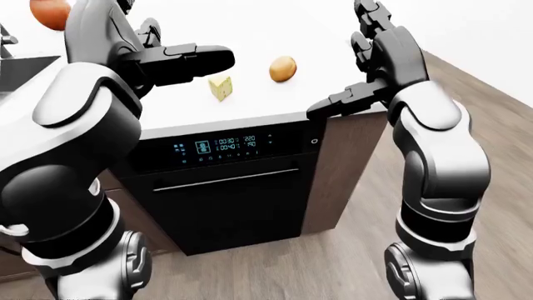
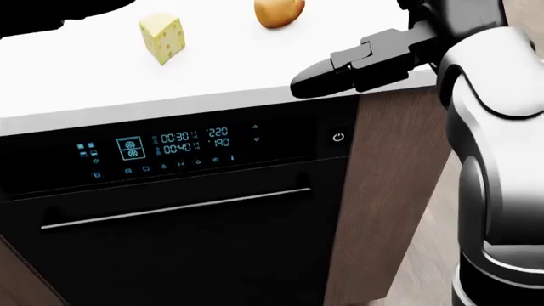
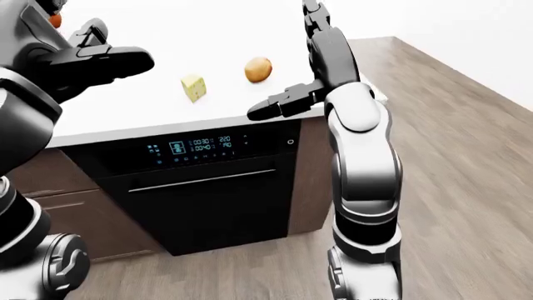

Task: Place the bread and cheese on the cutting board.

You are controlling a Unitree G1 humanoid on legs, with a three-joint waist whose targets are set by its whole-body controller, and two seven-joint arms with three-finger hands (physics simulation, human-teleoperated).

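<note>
I'm in a simulated home kitchen: white countertop (image 1: 250,103) over a black built-in oven (image 2: 187,223) with lit control panel (image 2: 161,148) and bar handle (image 2: 174,208), wood cabinet panels (image 2: 387,191), wood plank floor (image 3: 467,187).

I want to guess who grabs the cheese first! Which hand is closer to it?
Left, it seems. The left hand hovers just up and left of the cheese; the right hand hangs farther right, by the counter edge.
</note>
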